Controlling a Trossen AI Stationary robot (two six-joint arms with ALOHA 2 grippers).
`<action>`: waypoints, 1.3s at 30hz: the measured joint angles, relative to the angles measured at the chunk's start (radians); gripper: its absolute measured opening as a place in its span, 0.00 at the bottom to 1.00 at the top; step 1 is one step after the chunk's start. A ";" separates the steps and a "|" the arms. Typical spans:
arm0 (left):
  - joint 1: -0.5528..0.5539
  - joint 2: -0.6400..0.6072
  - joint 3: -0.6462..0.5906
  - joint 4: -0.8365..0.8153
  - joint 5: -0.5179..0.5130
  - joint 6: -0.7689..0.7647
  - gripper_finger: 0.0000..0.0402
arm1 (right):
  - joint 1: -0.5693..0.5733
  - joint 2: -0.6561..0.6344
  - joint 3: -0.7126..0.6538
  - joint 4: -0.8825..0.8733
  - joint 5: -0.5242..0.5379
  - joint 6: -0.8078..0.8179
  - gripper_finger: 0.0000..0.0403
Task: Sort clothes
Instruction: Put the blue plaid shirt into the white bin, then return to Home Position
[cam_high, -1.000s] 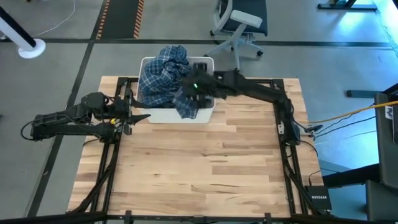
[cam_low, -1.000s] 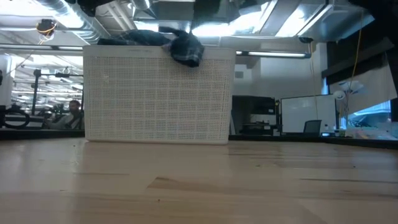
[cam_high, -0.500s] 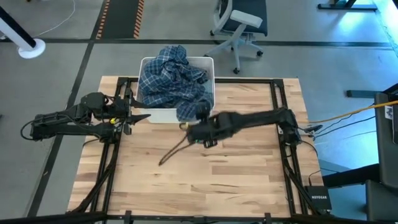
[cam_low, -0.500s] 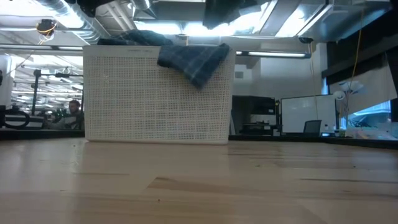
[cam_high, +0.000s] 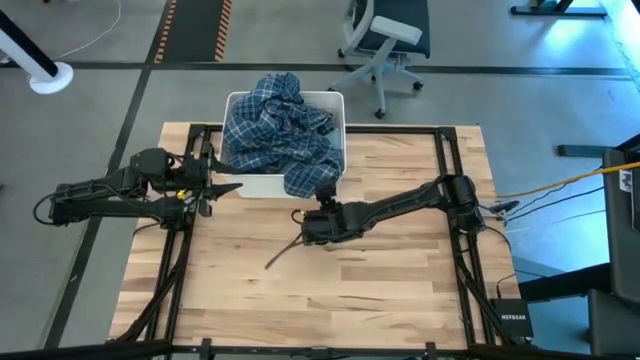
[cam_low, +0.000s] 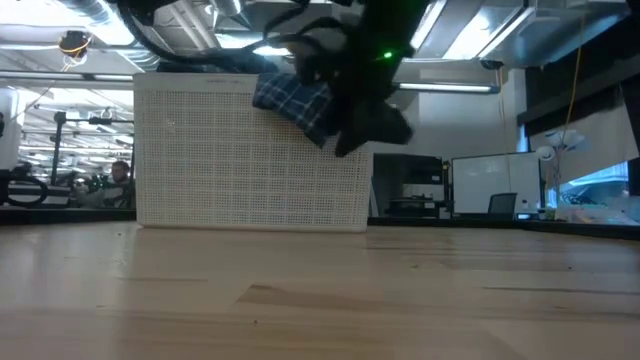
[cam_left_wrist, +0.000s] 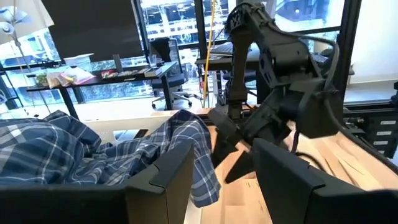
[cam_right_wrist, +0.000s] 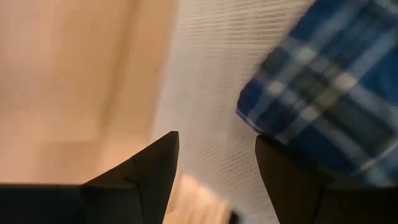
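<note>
The blue-white plaid shirt (cam_high: 278, 128) lies heaped in the white bin (cam_high: 335, 103). One fold (cam_high: 308, 176) hangs over the bin's near wall, and it also shows in the low view (cam_low: 298, 103). The other clothes are hidden. My right gripper (cam_high: 308, 228) is open and empty, above the table just in front of the bin's near wall; its wrist view shows its open fingers (cam_right_wrist: 217, 168), the hanging fold (cam_right_wrist: 329, 93) and the bin wall (cam_right_wrist: 211, 81). My left gripper (cam_high: 228, 189) is open and empty beside the bin's near left corner; its wrist view shows its open fingers (cam_left_wrist: 224, 177).
Bare wooden table top (cam_high: 330, 290) stretches in front of the bin toward the near edge. An office chair (cam_high: 385, 40) stands on the floor beyond the table's far edge. A person (cam_low: 118, 178) shows far off in the room.
My right gripper has come from over the bin toward the table's near edge and down, to a place in front of the bin's near wall. The plaid shirt's fold now hangs farther down over that wall than a second ago.
</note>
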 joint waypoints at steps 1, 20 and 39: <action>0.000 0.000 0.000 0.001 0.000 0.001 0.40 | -0.005 0.000 -0.004 0.032 0.028 -0.018 0.58; 0.000 0.000 0.000 -0.001 0.000 0.000 0.40 | -0.197 -0.004 0.446 0.241 0.144 -0.480 0.58; 0.000 0.000 0.000 -0.025 0.000 -0.035 0.40 | -0.047 -0.071 0.698 -0.400 -0.046 -0.137 0.58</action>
